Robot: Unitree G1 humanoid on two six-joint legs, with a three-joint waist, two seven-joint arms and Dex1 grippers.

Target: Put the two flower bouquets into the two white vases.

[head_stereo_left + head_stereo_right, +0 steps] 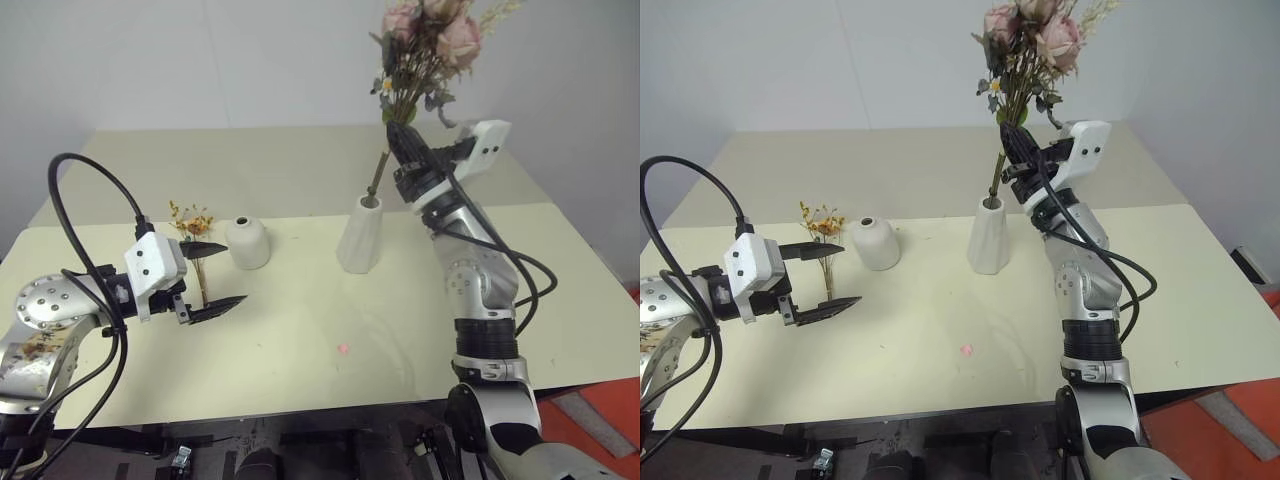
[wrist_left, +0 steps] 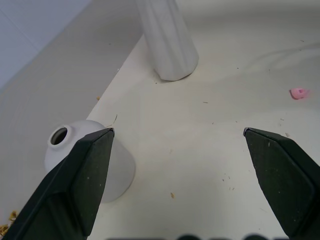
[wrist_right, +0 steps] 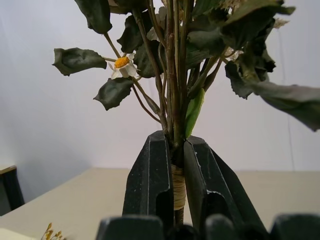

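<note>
Pale desk (image 1: 300, 370) sitting against a plain white wall (image 1: 200, 60)

Right tool (image 1: 398, 135) is clamping rose bunch (image 1: 430, 40) at upper right, stems entering tall vase (image 1: 360, 235); left tool (image 1: 215, 278), standing apart, is hovering by round vase (image 1: 248, 243) and dried flowers (image 1: 190, 220); no writing is showing.

Table (image 1: 300, 330): 2 vases (image 1: 248, 243), pink scrap (image 1: 343, 349).

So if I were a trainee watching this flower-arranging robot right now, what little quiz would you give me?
1. True or false: the right gripper is shut on the rose bouquet.
2. Which vase has the bouquet's stem tip at its mouth: A) short round vase B) tall vase?
3. Where is the orange dried bunch?

Key: 1. True. 2. B. 3. On the table, beside the short round vase, behind the open left gripper.
</note>
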